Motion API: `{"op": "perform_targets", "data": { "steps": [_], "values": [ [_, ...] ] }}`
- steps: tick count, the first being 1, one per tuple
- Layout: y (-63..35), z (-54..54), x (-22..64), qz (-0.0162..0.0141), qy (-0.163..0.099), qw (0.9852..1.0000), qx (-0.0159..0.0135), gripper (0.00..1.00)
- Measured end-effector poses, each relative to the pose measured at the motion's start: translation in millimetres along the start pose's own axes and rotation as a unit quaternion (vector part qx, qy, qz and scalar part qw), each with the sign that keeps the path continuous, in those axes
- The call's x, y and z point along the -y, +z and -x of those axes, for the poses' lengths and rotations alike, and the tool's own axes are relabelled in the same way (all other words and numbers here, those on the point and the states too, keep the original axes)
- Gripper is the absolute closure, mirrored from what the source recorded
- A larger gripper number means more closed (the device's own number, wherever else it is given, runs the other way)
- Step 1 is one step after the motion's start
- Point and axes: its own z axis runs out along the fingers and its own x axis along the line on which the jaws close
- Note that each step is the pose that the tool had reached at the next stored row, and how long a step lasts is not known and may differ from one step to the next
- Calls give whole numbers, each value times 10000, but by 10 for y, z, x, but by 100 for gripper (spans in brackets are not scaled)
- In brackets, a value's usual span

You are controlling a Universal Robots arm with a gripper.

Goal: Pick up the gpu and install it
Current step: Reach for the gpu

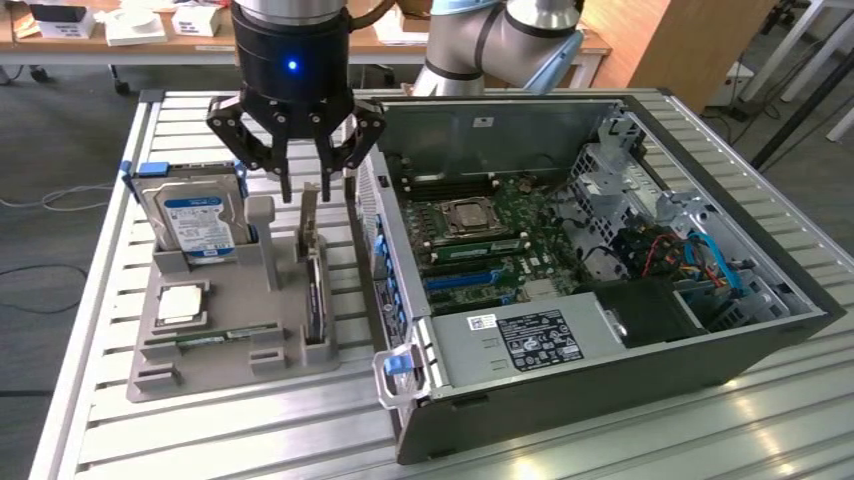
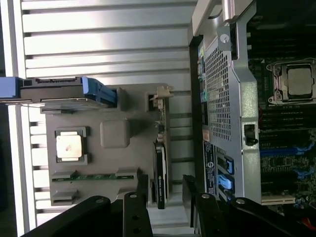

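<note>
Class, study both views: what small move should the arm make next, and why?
Probably lower straight down. The open gripper hangs just above the gpu, which stands on edge in the grey holder, its top edge lined up between the fingers and not yet gripped.

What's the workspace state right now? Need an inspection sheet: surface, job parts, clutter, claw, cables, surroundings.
Surface: slatted metal table, carrying a grey parts holder and an open computer case.
Job's things: gpu stands on edge in the holder, not installed.
Clutter: hard drive, processor chip, memory stick, all in the holder.
Claw: claw open, over the gpu's upper end, holding nothing.
Cables: red and blue leads inside the case; white cable on the floor.
Surroundings: benches with white boxes behind.
</note>
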Motion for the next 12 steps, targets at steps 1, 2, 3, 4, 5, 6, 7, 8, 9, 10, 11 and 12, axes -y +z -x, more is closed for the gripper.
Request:
{"op": "perform_targets", "data": {
  "steps": [1, 2, 3, 4, 5, 6, 7, 8, 9, 10, 11, 12],
  "values": [
    [18, 0, 1, 0, 0, 10000, 0, 58],
    [36, 0, 2, 0, 0, 10000, 0, 58],
    [54, 0, 3, 0, 0, 10000, 0, 58],
    [73, 0, 4, 0, 0, 10000, 0, 58],
    [91, 1, 5, 0, 0, 10000, 0, 58],
    [109, 1, 6, 0, 0, 10000, 0, 58],
    [127, 1, 7, 0, 0, 10000, 0, 58],
    [145, 1, 8, 0, 0, 10000, 0, 58],
    [163, 1, 9, 0, 0, 10000, 0, 58],
    [181, 1, 9, 0, 0, 10000, 0, 58],
    [201, 1, 10, 0, 0, 10000, 0, 58],
    [218, 1, 11, 0, 0, 10000, 0, 58]
  ]
}}
